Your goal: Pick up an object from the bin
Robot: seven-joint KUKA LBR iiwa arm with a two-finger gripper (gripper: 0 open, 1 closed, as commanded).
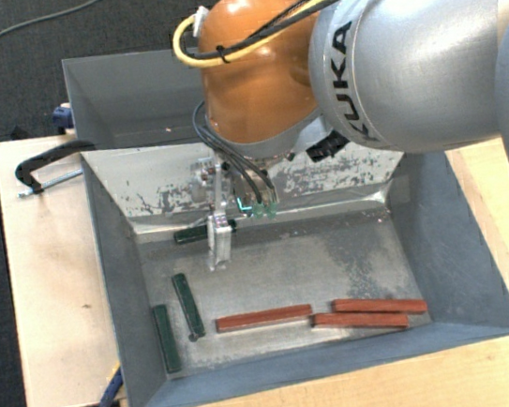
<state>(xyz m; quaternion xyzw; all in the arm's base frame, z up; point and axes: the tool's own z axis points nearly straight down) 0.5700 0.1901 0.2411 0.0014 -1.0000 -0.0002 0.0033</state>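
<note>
My gripper (217, 247) hangs low over the back left part of the bin floor, close to the back wall. A short dark green stick (191, 236) lies level right at its left side, touching or nearly touching it; I cannot tell whether it is gripped. Two more dark green sticks lie toward the front left: one (187, 305) slanted on the floor, the other (166, 338) along the left wall's foot.
Three red-brown sticks lie near the front wall: one (264, 318) in the middle, two (380, 307) (361, 321) overlapping to its right. The arm and its orange cover hang over the back of the bin.
</note>
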